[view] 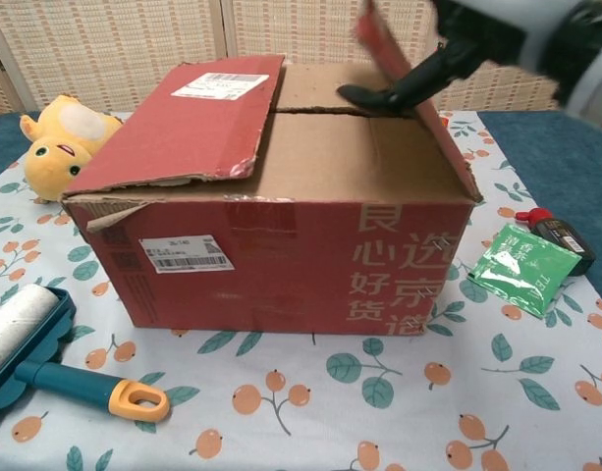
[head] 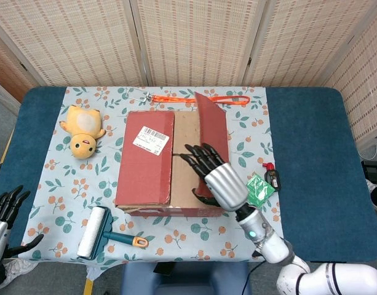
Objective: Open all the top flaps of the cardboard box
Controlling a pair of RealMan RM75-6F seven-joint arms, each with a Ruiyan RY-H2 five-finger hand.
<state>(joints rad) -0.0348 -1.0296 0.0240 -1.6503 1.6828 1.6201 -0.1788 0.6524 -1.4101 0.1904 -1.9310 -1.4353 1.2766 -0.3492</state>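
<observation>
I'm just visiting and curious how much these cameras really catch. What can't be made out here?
- Box contents: the inner brown flaps cover the cardboard box in both views.
- Right hand: chest view cuts it off at the top edge; only a dark thumb and part of the blurred silver hand show.
- Left hand: cropped by the head view's corner.
- Shipping label: print too small to read.
</observation>
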